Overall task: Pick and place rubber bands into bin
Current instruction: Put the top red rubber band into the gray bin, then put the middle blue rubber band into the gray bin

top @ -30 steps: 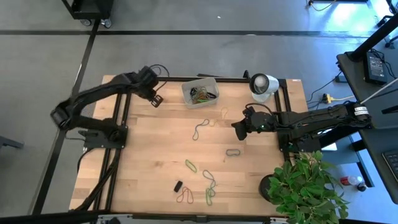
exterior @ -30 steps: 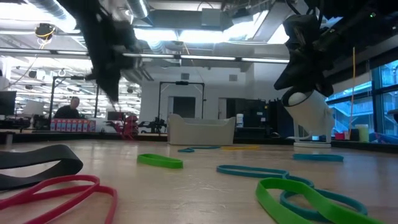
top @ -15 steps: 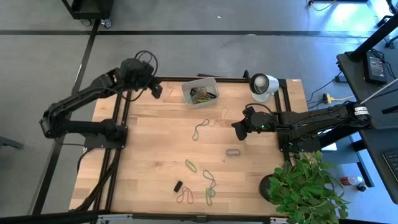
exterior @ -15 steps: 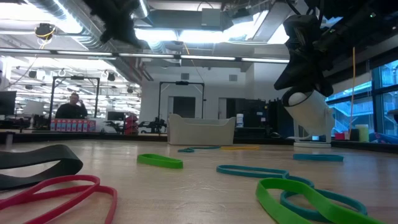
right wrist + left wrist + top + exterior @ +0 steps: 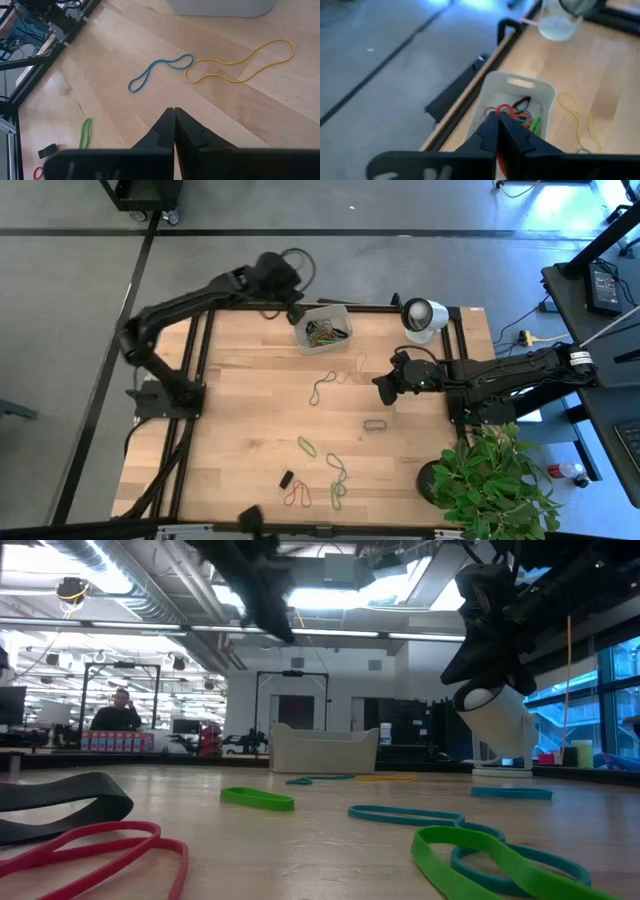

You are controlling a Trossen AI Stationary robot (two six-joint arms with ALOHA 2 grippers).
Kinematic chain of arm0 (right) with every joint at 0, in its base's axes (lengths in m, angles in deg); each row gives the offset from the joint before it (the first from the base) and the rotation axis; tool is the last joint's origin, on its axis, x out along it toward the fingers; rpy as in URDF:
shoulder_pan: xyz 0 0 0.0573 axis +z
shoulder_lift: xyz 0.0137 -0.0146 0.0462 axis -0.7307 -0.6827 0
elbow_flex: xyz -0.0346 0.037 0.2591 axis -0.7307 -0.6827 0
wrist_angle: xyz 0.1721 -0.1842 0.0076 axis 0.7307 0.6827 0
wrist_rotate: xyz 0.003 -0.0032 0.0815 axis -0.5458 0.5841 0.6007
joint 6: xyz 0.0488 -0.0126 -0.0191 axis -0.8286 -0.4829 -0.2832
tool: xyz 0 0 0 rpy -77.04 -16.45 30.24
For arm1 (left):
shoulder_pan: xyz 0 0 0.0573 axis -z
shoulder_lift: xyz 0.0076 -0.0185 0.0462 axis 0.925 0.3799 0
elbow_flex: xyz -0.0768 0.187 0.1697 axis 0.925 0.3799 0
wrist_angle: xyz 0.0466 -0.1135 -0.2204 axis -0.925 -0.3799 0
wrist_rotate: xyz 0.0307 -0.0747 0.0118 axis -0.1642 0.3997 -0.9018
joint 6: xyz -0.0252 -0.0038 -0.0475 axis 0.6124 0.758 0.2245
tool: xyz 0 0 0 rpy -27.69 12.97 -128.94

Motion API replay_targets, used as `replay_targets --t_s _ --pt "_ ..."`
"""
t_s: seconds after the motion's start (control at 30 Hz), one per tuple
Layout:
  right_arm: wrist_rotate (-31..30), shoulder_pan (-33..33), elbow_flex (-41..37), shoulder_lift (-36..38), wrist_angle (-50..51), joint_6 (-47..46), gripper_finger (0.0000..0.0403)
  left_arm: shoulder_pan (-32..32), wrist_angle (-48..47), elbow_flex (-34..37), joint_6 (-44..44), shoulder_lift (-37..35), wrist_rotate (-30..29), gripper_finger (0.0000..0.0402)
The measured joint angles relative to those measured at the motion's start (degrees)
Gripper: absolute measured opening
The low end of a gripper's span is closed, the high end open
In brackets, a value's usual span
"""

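Observation:
The bin (image 5: pixel 322 327) stands at the table's far edge with a tangle of coloured rubber bands in it. My left gripper (image 5: pixel 296 311) hovers by the bin's far left corner; in the left wrist view it (image 5: pixel 498 116) is shut above the bin (image 5: pixel 547 95), with red showing at its tips. My right gripper (image 5: pixel 383 392) hangs shut and empty over the table's right middle. In its wrist view it (image 5: pixel 173 111) points at a blue band (image 5: pixel 159 71) and a yellow band (image 5: pixel 240 62) lying flat. More bands (image 5: pixel 336 470) lie toward the near edge. My left gripper pinches a red rubber band (image 5: pixel 503 108) between its two shut fingers, coming from above and slanting down toward the bin. A small red loop sticks out past the fingertips, lifted clear over the bin's inside. How far back it reaches does not show.
A white round object with a dark rim (image 5: pixel 424 315) stands at the far right corner. A potted plant (image 5: pixel 490 480) is off the near right edge. A black band (image 5: pixel 60 802) and a red one (image 5: pixel 90 855) lie close to the low camera. Bare wood lies left of the bands.
My left arm has swung from the table's far left corner toward the right along the far edge and now sits high beside the bin. It passes out of the low view's left part toward its upper middle. The bands on the table have not moved.

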State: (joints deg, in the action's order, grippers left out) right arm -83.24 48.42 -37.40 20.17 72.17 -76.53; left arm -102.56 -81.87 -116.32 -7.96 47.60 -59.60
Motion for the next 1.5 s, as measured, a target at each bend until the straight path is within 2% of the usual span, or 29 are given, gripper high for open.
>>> replay_targets --t_s 0.23,0.5,0.63,0.8,0.97,1.13,1.2,1.33,1.4,1.5 --pt "-0.03 0.0 0.0 0.0 0.0 -0.16 0.0005 0.14 0.16 -3.47 -3.65 12.13 3.95 0.0002" --pt "-0.1 0.0 0.0 0.0 0.11 1.93 0.0005 1.33 4.16 -3.47 -6.34 24.05 3.09 0.0007" --pt "-0.1 -0.02 0.0 0.0 0.11 4.55 0.0005 1.94 5.08 -3.47 -3.93 28.63 3.61 0.0037" --pt "-0.1 -0.02 0.0 0.0 0.09 9.52 0.0005 2.73 3.92 -3.45 2.11 30.7 6.45 0.01" --pt "-0.09 -0.04 0.01 0.0 0.04 17.08 0.0005 3.07 3.83 -3.77 9.47 28.26 6.03 0.0163" --pt "-0.05 -0.04 0.0 0.0 0.0 21.08 0.0005 3.05 -1.27 -6.15 13.46 22.24 5.76 0.0185" --pt "-0.05 -0.04 0.01 0.0 0.02 21.38 0.0005 3.33 -4.13 -6.14 15.17 18.56 4.73 0.0183" --pt "-0.54 -0.73 0.02 0.02 0.0 23.04 0.0005 5.14 -11.7 -5.54 20.15 10.23 -1.81 0.0167" --pt "-1.25 -1.23 0.02 0.02 -0.02 24.06 0.0005 6.91 -12.67 -3.03 20.13 5.18 -4.99 0.0152" --pt "-1.9 -1.97 0.02 0.02 -0.02 24.2 0.0005 9.64 -11.68 3.71 19.83 -2.9 -6.72 0.0113"
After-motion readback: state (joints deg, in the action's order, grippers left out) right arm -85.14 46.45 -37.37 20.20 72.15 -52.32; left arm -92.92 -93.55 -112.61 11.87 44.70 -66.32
